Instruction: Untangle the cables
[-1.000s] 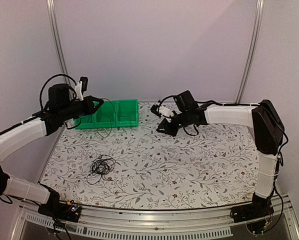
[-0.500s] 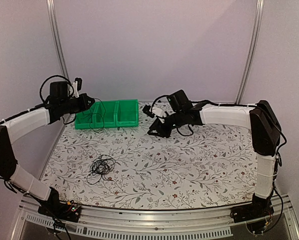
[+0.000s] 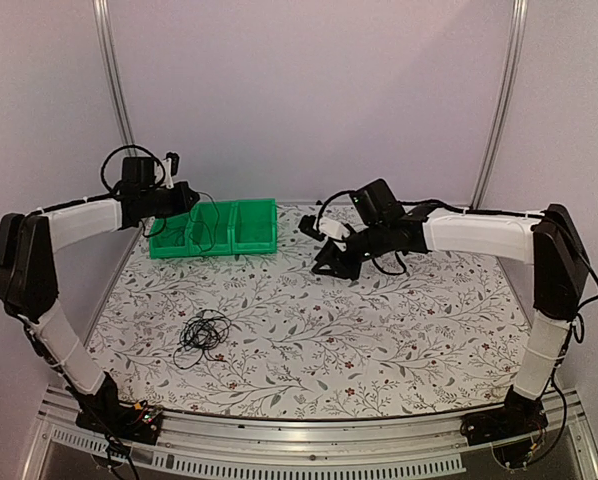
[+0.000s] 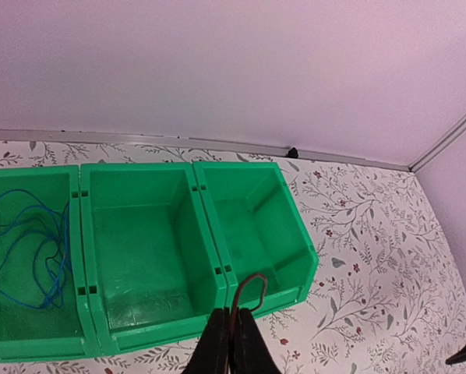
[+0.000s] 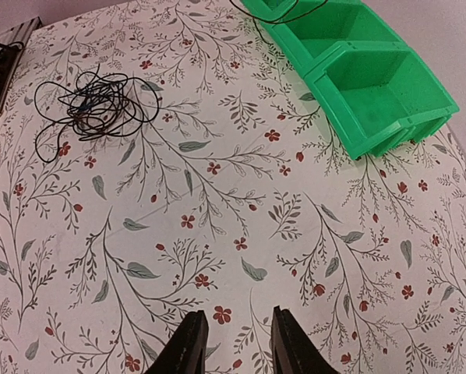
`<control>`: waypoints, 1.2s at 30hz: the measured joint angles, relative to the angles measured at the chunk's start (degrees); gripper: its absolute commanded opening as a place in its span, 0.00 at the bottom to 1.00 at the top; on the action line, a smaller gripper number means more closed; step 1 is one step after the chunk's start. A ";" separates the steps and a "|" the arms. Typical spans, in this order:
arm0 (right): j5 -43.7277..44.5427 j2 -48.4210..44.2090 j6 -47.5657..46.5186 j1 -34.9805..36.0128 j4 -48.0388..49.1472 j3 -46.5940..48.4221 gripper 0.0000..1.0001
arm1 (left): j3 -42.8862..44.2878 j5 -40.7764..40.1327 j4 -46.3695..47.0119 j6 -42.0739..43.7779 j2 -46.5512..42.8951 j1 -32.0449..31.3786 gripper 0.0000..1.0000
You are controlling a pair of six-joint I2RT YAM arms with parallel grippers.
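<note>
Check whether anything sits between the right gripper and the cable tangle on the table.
Nothing visible does: bare table runs from the right gripper to the cable tangle. The green bins stand off to the side.

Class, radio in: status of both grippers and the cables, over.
Left gripper shut on thin cable over green bin. Right gripper open, empty. Cable bundle tangled on table, nothing blocking it.

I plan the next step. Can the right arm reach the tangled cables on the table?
Probably yes. The right gripper is open and empty above bare table, and nothing stands between it and the cables, which lie free, apart from the green bins. The left gripper holds another cable.
</note>
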 measured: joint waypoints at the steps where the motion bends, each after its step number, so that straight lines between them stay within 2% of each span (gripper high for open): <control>1: 0.33 -0.85 -0.39 0.00 -0.15 -0.48 0.33 | 0.98 -0.26 0.07 0.26 1.11 0.02 0.00; 14: 2.36 -5.27 -3.54 0.00 -2.51 -6.23 0.33 | 17.49 -1.01 3.04 5.14 17.99 0.37 0.00; 22: 3.26 -5.46 -3.87 0.00 -3.17 -9.29 0.34 | 21.16 -1.07 3.76 6.54 26.43 0.96 0.00; 28: 3.54 -6.36 -4.37 0.00 -3.13 -10.21 0.34 | 21.73 -1.75 1.64 6.69 27.65 1.51 0.01; 36: 3.58 -6.43 -4.61 0.00 -2.75 -10.14 0.34 | 21.22 -3.65 -2.27 2.38 27.67 1.46 0.03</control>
